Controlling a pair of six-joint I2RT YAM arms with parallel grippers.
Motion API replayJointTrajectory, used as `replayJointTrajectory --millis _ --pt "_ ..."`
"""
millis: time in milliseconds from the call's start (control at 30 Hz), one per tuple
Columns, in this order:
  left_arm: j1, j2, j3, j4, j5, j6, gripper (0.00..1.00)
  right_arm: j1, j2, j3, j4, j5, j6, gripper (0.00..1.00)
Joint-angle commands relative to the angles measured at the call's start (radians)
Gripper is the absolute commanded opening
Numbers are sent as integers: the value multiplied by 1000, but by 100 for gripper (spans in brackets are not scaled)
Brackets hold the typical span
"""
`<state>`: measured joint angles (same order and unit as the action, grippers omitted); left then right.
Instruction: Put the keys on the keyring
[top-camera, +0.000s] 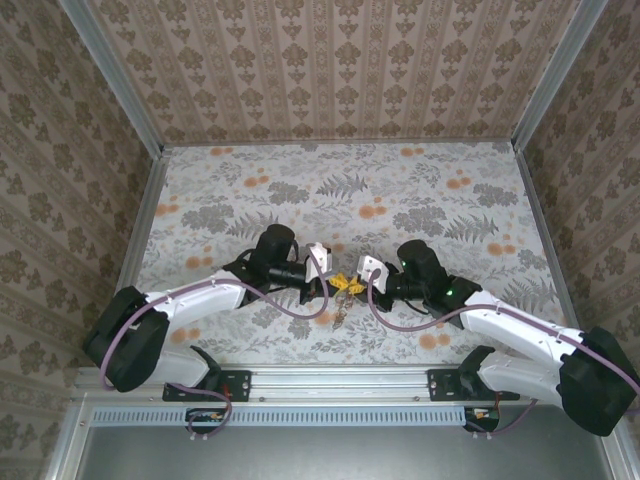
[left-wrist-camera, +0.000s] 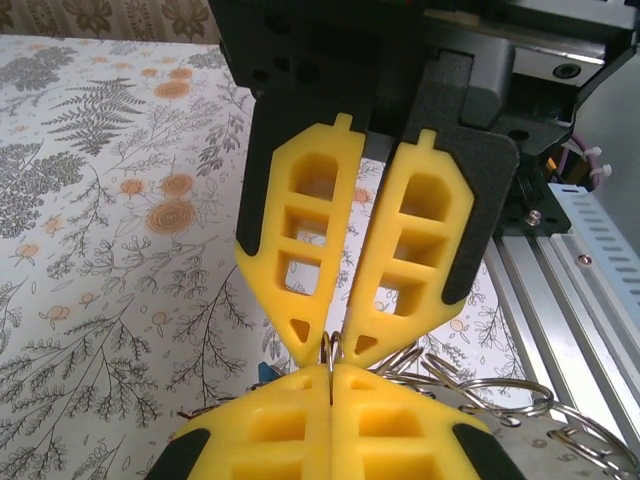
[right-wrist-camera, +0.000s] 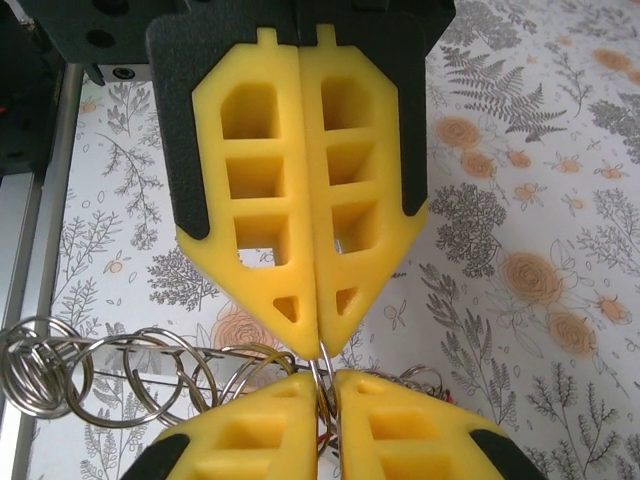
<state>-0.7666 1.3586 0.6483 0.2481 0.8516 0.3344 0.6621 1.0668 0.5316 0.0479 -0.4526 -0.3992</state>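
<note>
Closely — left gripper (left-wrist-camera: 331, 372) and right gripper (right-wrist-camera: 326, 385) tip to tip, the left tight on the keyring (left-wrist-camera: 333, 342), the right still slightly open around it.

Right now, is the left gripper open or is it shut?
Shut. In the right wrist view the left gripper has its yellow fingers pressed together along their length, with a thin metal ring pinched at the tips.

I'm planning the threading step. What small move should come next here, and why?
Probably close the right gripper on the keyring to grip it: only the left gripper pinches the wire so far, though the two are tip to tip.
</note>
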Motion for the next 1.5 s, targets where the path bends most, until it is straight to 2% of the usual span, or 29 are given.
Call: replayJointTrajectory --millis 0,100,200,267,300,433,833,933,967,1000,1067,1133,1233,1333,1467 --pt "3 -12 -11 83 64 -37 0 -8 -8 -15 71 5 20 8" --pt "3 -15 -13 77 55 -37 0 -9 -17 -6 38 28 1 0" --pt "0 -14 7 -3 18 3 0 -9 -25 28 -32 34 -29 0" --pt "-8 -13 29 -76 -17 45 13 -9 -23 56 -73 27 -47 0" --pt "-16 -14 40 -108 -38 68 16 -9 -19 70 -99 21 -57 0" --pt "-31 3 85 -191 -85 121 21 -7 5 119 -170 -1 -81 0" --pt "-49 45 145 -261 -91 161 19 -4 13 169 -223 -24 -100 0" --pt "-52 52 159 -289 -87 174 11 -3 11 173 -220 -29 -96 0" --pt "-53 53 161 -290 -84 176 5 -3 12 174 -220 -28 -96 0" --pt "-53 52 163 -288 -77 175 0 -3 12 173 -220 -27 -94 0" --pt "-51 49 162 -268 -70 165 0 -2 7 165 -209 -18 -83 0" --pt "-46 43 144 -220 -53 140 0 -3 -10 133 -167 0 -69 5" --pt "-29 21 82 -64 -20 48 0 -16 -45 58 -79 10 -40 13" --pt "-18 4 30 67 8 -25 0 -33 -60 2 -15 -10 -5 15" --pt "-10 -1 15 104 36 -50 0 -42 -61 -43 58 -20 29 17"
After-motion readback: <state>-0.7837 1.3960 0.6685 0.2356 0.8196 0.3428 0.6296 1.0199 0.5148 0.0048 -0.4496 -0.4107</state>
